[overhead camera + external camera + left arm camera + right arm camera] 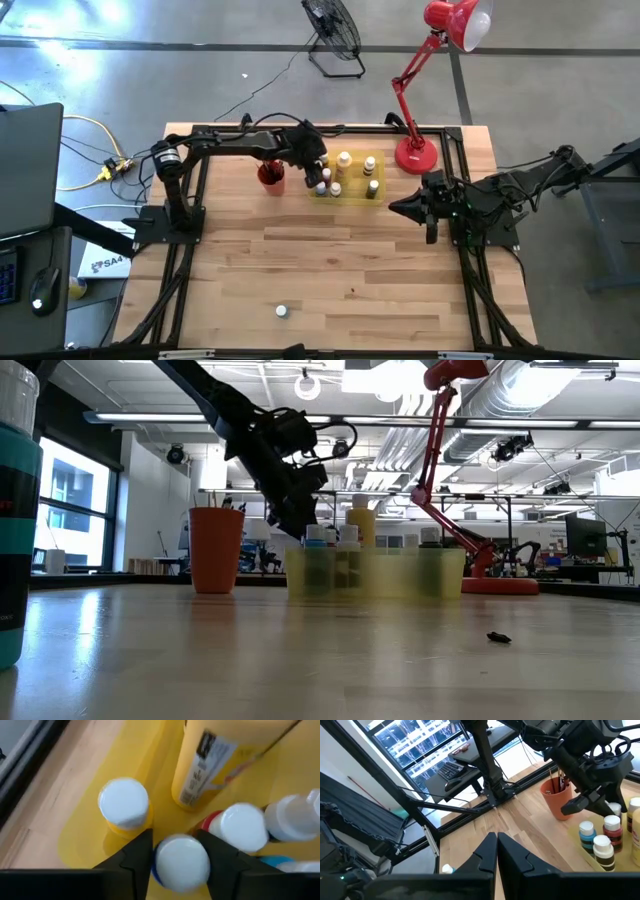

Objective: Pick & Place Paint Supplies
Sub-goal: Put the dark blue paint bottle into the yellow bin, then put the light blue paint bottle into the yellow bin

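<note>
**me:** Big open workshop behind the rig, fan on the floor, red lamp (432, 60) standing near the far edge of the wooden desk (330, 270). Everything I care about sits around the yellow tray (85, 840), so I'll place things off that.

**other:** Where are the arms?

**me:** Left gripper (176, 851) is down over the tray's end nearest the red cup (271, 176), jaws partly apart, straddling the white cap of a blue-bodied bottle (181, 862). From the wrist view I'd say they flank the cap; I can't tell whether they press it. Right gripper (497, 845) is parked well off the tray's other side, near the lamp base, jaws shut on nothing.

**other:** What's in the tray?

**me:** A cluster of little capped bottles: a yellow one (124, 807) just beside mine, a red one (240, 826) touching or nearly so, a taller yellow bottle (210, 762) behind. Brushes (559, 776) stand in the cup beside the tray. One stray bottle (281, 311) sits far from the tray, at the near end of the desk.

**other:** How will they handle?

**me:** My guess: light, rigid plastic, smooth and round, so tippy and prone to twisting in the jaws. I'd grip the body below the cap, squarely across the middle. Neighbours are tight, so sideways moves risk knocking them.
</note>
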You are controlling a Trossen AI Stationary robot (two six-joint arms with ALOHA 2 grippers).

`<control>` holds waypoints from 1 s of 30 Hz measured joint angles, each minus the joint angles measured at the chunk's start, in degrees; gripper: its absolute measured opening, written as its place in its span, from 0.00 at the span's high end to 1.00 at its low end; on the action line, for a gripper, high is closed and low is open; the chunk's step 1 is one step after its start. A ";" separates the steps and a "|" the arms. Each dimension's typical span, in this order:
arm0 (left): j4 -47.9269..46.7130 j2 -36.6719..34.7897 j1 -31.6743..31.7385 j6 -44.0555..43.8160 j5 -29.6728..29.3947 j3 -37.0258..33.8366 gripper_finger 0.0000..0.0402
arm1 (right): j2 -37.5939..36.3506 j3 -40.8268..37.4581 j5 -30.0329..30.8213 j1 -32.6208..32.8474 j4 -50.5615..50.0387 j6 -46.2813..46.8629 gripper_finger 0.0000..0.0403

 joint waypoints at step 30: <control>-31.44 -0.39 -0.02 1.23 -1.50 22.67 0.39 | 0.02 0.00 -2.04 0.00 -0.02 0.23 0.99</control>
